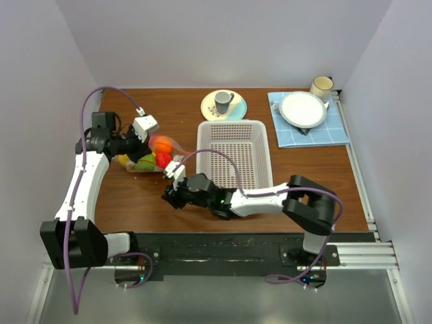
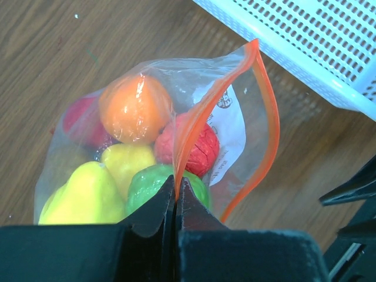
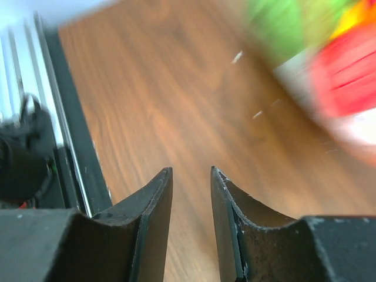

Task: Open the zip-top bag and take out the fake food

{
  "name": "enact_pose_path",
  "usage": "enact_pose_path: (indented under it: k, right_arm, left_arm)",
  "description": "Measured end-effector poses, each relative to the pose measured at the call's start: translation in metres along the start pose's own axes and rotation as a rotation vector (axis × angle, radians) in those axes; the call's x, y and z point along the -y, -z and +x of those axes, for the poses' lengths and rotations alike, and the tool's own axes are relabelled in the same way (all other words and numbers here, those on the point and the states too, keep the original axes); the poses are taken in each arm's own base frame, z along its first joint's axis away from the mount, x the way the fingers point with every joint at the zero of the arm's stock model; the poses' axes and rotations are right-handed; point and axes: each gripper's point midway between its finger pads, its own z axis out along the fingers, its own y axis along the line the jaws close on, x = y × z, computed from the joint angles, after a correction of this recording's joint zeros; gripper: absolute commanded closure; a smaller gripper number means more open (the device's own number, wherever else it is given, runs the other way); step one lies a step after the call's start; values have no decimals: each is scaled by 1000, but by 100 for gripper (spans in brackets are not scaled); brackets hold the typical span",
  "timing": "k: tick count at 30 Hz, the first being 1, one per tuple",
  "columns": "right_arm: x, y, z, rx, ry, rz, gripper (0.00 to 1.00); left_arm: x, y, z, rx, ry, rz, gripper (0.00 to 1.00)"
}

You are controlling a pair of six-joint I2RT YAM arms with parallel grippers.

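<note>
Plainly, from above, the bag (image 1: 150, 160) lies on the desk (image 1: 135, 196) just left of the white basket (image 1: 236, 138), with the fake food (image 1: 162, 144) bunched inside it. The left jaws are at its far-left side and the right jaws are low over the wood near its front-right corner. From this height neither grip can be read. In the left wrist view the left jaws are clenched on one lip of the orange zip strip (image 2: 255, 50), which loops away from them, so the mouth looks parted. An orange (image 2: 135, 108), a red piece (image 2: 194, 147), a green one (image 2: 150, 185) and some yellow ones show through the plastic. To do this step well, I judge, the left side should hold that lip firm while the right takes the free lip alone, not both layers, and draws it away gently so nothing spills. How far the seal has opened below the jaws is hidden. In the right wrist view the right jaws stand apart over bare wood with nothing between them. The bag in the top right corner (image 3: 329, 64) is a blur, so its near lip cannot be picked out.
</note>
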Motion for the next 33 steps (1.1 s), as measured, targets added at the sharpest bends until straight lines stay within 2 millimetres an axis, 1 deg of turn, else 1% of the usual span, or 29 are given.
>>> enact_pose_path:
  k: [3,6,8,10,11,13,16,19,20,22,23,24,25,27,28,29,31,33]
  right_arm:
    - [9,16,-48,116,3,48,60]
    - [26,20,-83,200,-11,95,60]
    - [40,15,-94,220,-24,121,60]
    - [52,5,-97,225,-40,145,59]
    - [57,0,-97,224,-48,154,59]
    - [64,-11,-89,207,-62,168,59]
    - [67,-25,-69,161,-79,174,59]
    - [67,-33,-49,112,-91,173,59]
    - [66,-36,-43,98,-97,171,57]
    - [66,-38,-39,88,-104,170,51]
    - [66,-39,-37,84,-107,169,46]
    - [65,-40,-37,84,-110,169,45]
    - [65,-41,-38,85,-110,170,43]
    - [66,-42,-38,86,-112,172,39]
    - [66,-42,-38,86,-112,173,37]
    - [66,-42,-38,87,-113,175,34]
    - [66,-43,-38,86,-112,176,32]
    - [67,-45,-34,81,-112,177,29]
  left_arm:
    - [7,7,1,-8,-12,7,100]
    - [12,10,3,-14,-16,14,100]
    - [15,11,6,-21,-17,21,100]
    - [19,10,10,-26,-18,32,99]
    - [21,10,12,-30,-16,39,98]
    - [25,8,18,-43,-10,58,96]
    - [31,7,25,-61,-7,81,93]
    - [34,7,28,-68,-10,94,90]
    - [34,7,28,-68,-11,94,89]
    - [34,7,28,-68,-11,94,75]
    - [34,7,28,-67,-14,94,67]
    - [33,8,27,-66,-13,95,51]
    - [33,8,25,-62,-13,96,44]
    - [31,11,17,-53,-19,94,37]
    - [29,13,11,-43,-27,88,35]
    - [26,16,5,-33,-36,77,35]
    - [17,21,-6,-15,-61,43,34]
    - [5,24,-10,-6,-80,-3,36]
